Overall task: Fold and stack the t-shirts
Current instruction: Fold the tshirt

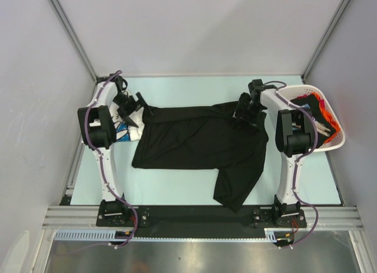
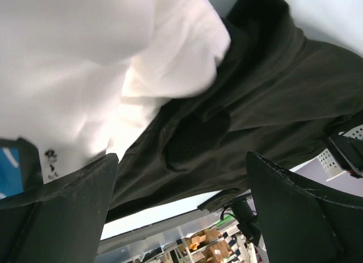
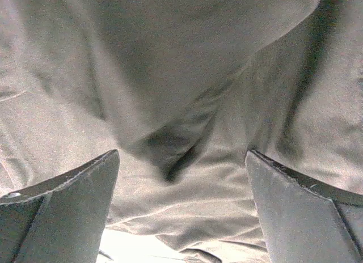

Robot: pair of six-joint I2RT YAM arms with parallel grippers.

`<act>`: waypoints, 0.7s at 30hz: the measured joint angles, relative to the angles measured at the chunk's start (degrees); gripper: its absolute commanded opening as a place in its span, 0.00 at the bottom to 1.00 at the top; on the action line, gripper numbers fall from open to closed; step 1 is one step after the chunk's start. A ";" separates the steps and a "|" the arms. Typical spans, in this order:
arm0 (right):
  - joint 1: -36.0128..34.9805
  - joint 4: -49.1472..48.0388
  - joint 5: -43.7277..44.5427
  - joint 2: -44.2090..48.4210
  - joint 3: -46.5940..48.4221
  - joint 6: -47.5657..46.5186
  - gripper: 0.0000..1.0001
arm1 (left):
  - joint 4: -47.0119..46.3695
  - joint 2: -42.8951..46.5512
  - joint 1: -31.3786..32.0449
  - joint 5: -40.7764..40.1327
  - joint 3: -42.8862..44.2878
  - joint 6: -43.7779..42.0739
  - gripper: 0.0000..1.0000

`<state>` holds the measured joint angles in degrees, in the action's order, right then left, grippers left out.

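Gaping left pincer (image 2: 181, 161): gripping nothing; white tee (image 2: 85, 64) touching black tee (image 2: 272, 93) ahead.
Right pincer (image 3: 181, 155): gaping too, empty.
Risk: pinching both tees together.

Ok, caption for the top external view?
Left gripper and right gripper open at far corners of the black t-shirt; white tee at its left, basket right.

I've got both arms stretched toward the far side. The left gripper (image 1: 135, 110) is at far left and the right gripper (image 1: 247, 121) at far right, both with jaws spread wide.
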<state>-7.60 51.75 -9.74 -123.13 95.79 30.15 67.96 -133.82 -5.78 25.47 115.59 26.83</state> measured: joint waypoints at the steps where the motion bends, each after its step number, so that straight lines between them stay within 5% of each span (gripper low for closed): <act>1: -0.39 0.70 0.92 0.17 0.55 -0.28 1.00 | 0.04 0.31 0.00 -0.04 0.00 0.00 1.00; 12: -0.24 -1.68 11.54 7.21 10.69 -3.34 1.00 | -4.44 3.74 0.59 2.73 9.29 1.14 1.00; 21: 0.31 -6.40 15.82 0.66 13.11 -6.71 1.00 | -9.11 -4.35 5.97 8.33 16.85 3.15 1.00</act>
<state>-7.29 45.34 6.09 -122.48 108.90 23.44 58.85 -138.17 0.19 33.80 132.44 29.98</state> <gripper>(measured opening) 0.995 0.994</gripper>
